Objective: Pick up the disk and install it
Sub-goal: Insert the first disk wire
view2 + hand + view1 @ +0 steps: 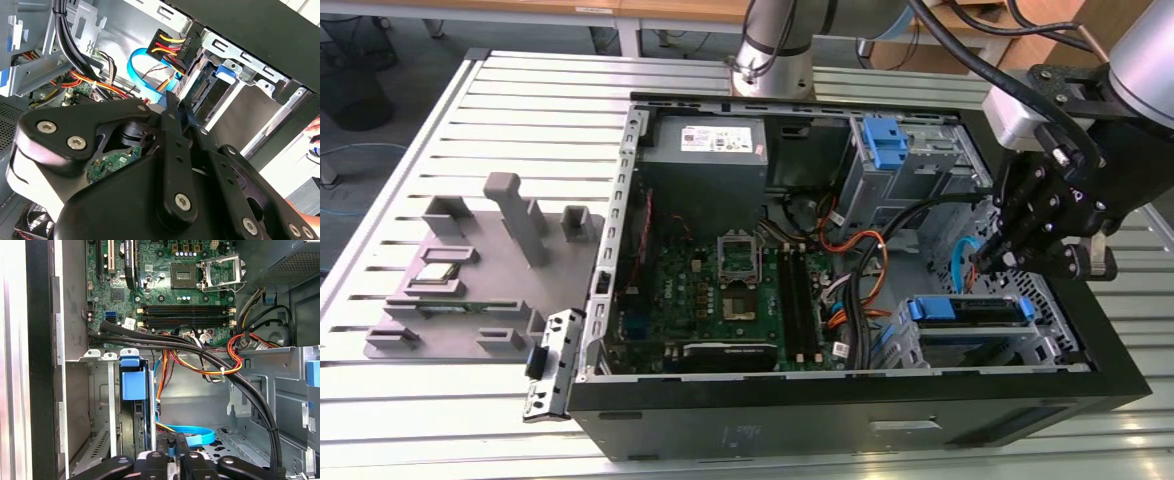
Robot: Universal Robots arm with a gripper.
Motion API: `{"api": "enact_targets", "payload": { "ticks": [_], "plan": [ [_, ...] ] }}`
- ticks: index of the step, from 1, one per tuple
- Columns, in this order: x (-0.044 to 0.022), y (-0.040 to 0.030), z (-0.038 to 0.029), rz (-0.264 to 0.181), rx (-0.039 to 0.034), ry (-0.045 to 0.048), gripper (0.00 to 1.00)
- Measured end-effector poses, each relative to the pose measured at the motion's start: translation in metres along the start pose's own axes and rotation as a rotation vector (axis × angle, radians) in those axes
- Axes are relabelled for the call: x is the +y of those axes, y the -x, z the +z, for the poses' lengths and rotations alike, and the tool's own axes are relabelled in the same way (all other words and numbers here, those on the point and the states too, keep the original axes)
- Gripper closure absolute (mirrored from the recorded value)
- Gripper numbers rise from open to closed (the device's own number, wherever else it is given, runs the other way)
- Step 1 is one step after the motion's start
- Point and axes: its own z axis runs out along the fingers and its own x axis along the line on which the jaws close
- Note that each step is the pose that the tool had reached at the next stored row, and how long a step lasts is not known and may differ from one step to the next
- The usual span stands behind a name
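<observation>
- Claw (1007, 262) (172, 100) (175, 452): clenched, tips pressed together; nothing seen gripped between them.
- Claw pos.: inside the open PC case (854, 412), tips pointing down into the drive-cage corner.
- Disk (967, 310) (134, 382) (227, 70): seated in the drive cage just beside the claw tips, not touching them. Blue bracket faces outward, and the body sits in the slot between the cage rails.
- Blue data cable (192, 432) (140, 65): loops right at the claw tips; contact can't be judged.
- Pwr connector (170, 45) w/ yellow, red and black wires: just past the tips, near the disk's end.
- Black cable bundle (200, 347): runs across the case, on the other side of the claw from the disk.
- Motherboard (720, 290) (165, 285): farther out, past the cable bundle.
- Second blue bracket (887, 140): in the other bay, well apart from the claw.
- PSU box (707, 140): far corner of the case from the claw.
- Grey parts tray (467, 290): outside the case on the slatted table (400, 420), farthest from the claw.
</observation>
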Motion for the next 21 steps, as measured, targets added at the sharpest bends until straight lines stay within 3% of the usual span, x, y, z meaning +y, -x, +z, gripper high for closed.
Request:
{"api": "enact_targets", "payload": {
  "ticks": [1,15,17,21],
  "plan": [
    [0.0,0.0,0.0,0.0,0.0,0.0,0.76],
    [0.0,-0.0001,0.001,0.0,0.0008,-0.0001,0.76],
    [0.0,-0.0001,0.001,0.0,0.0008,-0.0001,0.84],
    [0.0,-0.0001,0.0011,0.0,0.0008,-0.0001,0.84]
  ]
}}
